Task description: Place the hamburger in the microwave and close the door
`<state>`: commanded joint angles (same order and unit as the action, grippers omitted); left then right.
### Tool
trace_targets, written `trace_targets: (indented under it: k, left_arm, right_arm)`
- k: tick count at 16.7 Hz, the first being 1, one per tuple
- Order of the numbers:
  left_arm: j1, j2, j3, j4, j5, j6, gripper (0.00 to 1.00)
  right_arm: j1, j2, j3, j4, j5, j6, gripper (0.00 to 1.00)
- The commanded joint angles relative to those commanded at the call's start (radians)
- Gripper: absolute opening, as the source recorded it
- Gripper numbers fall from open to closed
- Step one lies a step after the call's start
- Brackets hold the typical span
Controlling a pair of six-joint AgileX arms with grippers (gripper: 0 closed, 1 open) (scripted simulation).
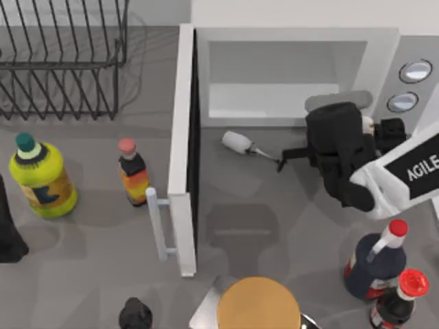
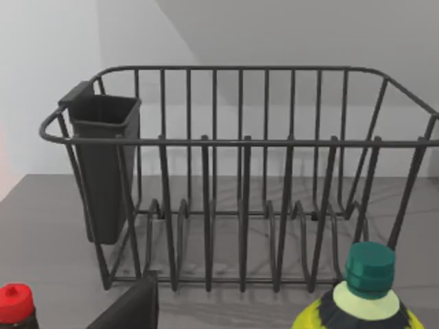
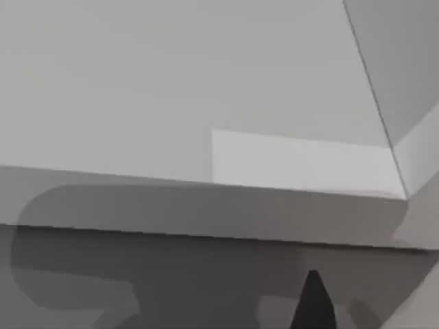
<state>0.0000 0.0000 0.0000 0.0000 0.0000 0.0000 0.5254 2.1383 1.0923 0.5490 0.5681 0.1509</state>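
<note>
"Reaching for what, exactly?" the desk asked.

"The right gripper (image 1: 280,162) hung in front of the microwave (image 1: 295,38), pointing across its mouth. Just beyond the gripper's tip was a small pale rounded item, probably a wine glass on its side (image 1: 236,142), though from above it was hard to be sure. It was outside the cavity, level with the sill. Whether the gripper had hold of it or was spread, I could not tell."

"And the door?"

"The door (image 1: 182,137) stood swung fully out, beyond the glass from the gripper, with its bar handle (image 1: 159,226) facing away. It looked to have been left wide so the arm had a clear way in. Closing it appeared to be the last step, not yet begun. The left arm (image 1: 7,233) sat parked at the table's (image 1: 274,226) left edge, far beyond the door from the gripper."

"Give me the count."

"One microwave with two dials (image 1: 416,70), behind the gripper's wrist. One dish rack (image 1: 62,68), past the door. One large orange-tan disc (image 1: 257,301), off to the gripper's side near the table's front. Four bottles in all: a yellow one (image 1: 41,178) and a pink-capped one (image 1: 132,175) beyond the door, and two red-capped ones (image 1: 374,264) behind the arm."
</note>
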Motion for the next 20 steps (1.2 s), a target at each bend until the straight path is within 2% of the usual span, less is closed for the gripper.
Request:
trace_targets:
  k: [4,12,15,20]
  left_arm:
    - [0.0,0.0,0.0,0.0,0.0,0.0,1.0]
    - [0.0,0.0,0.0,0.0,0.0,0.0,1.0]
    - [0.0,0.0,0.0,0.0,0.0,0.0,1.0]
    - [0.0,0.0,0.0,0.0,0.0,0.0,1.0]
  right_arm:
    - [0.102,0.047,-0.011,0.117,0.046,0.115,0.0]
    - [0.082,0.074,0.002,0.103,0.042,0.114,0.0]
    - [0.046,0.156,0.135,0.062,0.018,0.106,0.0]
    - [-0.009,0.331,0.504,-0.037,-0.04,0.074,0.0]
